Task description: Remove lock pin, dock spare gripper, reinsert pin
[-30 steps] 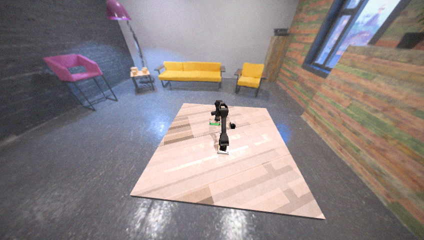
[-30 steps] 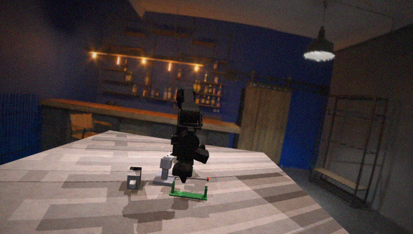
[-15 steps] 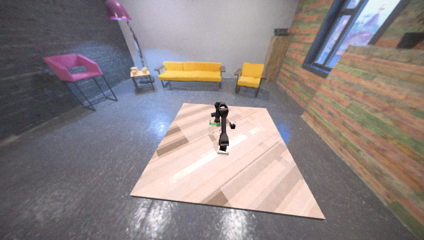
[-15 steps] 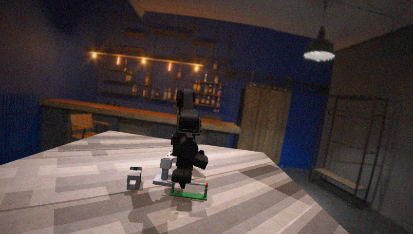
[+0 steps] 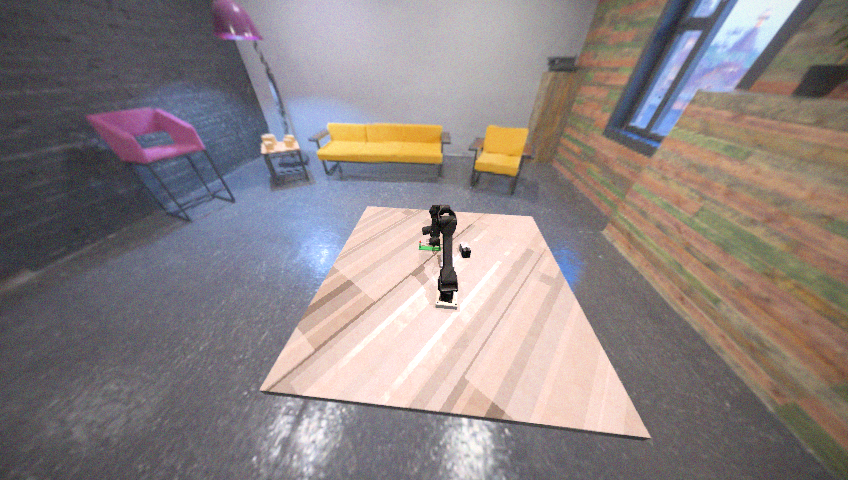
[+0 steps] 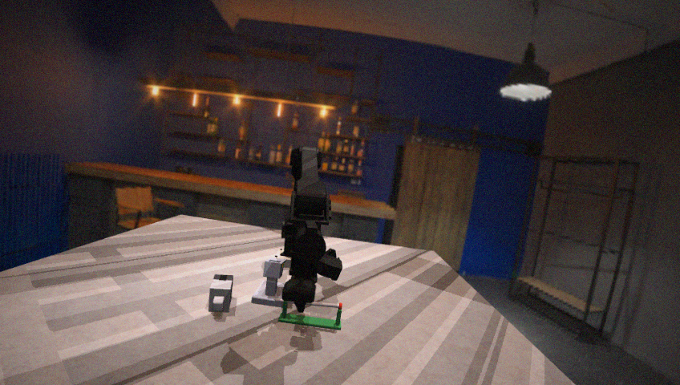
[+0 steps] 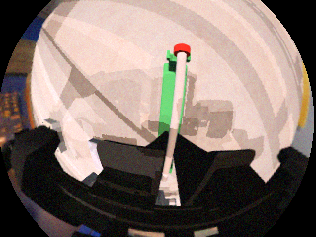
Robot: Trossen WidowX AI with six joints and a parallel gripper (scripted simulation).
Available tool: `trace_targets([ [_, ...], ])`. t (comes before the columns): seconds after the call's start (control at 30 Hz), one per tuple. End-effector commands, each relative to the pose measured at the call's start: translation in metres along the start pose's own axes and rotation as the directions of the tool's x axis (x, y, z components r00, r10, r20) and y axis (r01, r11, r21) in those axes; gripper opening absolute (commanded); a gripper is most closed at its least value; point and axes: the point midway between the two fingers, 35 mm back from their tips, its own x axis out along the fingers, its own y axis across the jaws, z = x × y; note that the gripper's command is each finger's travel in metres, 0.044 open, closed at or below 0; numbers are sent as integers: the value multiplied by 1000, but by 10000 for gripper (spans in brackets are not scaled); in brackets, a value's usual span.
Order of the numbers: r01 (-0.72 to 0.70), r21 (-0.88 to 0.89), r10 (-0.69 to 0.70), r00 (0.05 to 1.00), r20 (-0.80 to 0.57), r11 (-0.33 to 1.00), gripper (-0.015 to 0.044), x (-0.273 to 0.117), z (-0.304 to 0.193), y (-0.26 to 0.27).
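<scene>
My gripper is shut on the lock pin, a thin white rod with a red head. The pin runs level along the top of a green cradle, at about the height of its two posts. I cannot tell whether it rests on them. The grey mount with its socket stands just behind the cradle, left of my arm. The spare gripper, a small grey block with a black top, stands apart on the table further left in the exterior view.
The striped table top carries everything. My arm's base stands near its middle. Sofas, chairs and walls are far off.
</scene>
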Motion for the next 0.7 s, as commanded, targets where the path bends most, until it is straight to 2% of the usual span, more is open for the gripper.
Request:
trace_targets([
  [0.0,-3,-5,3,1000,-1,1000,0,5,-1,1],
  [0.63,2,0,-2,1000,0,1000,0,1,0,0],
  [0.67,2,0,-2,1000,0,1000,26,1,0,0],
])
